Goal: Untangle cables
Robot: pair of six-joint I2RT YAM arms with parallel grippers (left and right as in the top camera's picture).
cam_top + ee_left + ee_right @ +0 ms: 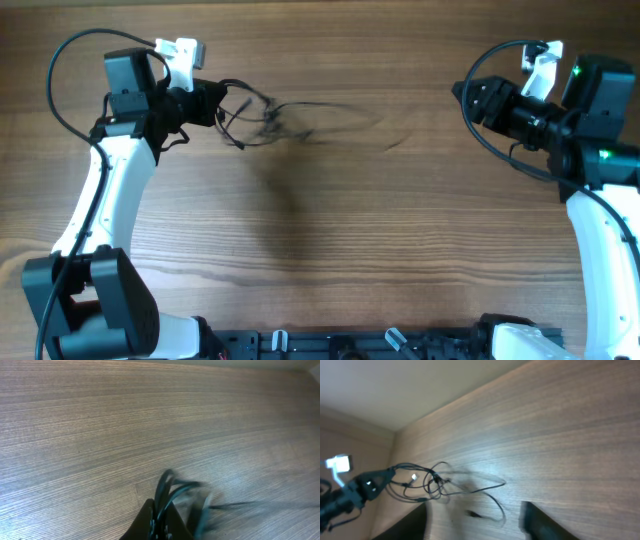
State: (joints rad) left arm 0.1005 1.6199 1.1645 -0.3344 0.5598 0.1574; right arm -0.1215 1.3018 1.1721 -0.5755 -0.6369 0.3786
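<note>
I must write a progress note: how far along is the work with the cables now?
Done: nothing yet. The cables are one tangled bunch, with loops crossing each other.
In hand: the left hand is shut on one end of the bunch, and blurred strands trail away to the right. The right hand is open, empty and well apart from them.
Left: pulling each strand free and laying them apart.

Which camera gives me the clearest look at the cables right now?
Right wrist: the cables show whole, loops and a trailing end, held by the left gripper. Overhead shows them small and smeared; left wrist shows only a few blurred strands close up.
</note>
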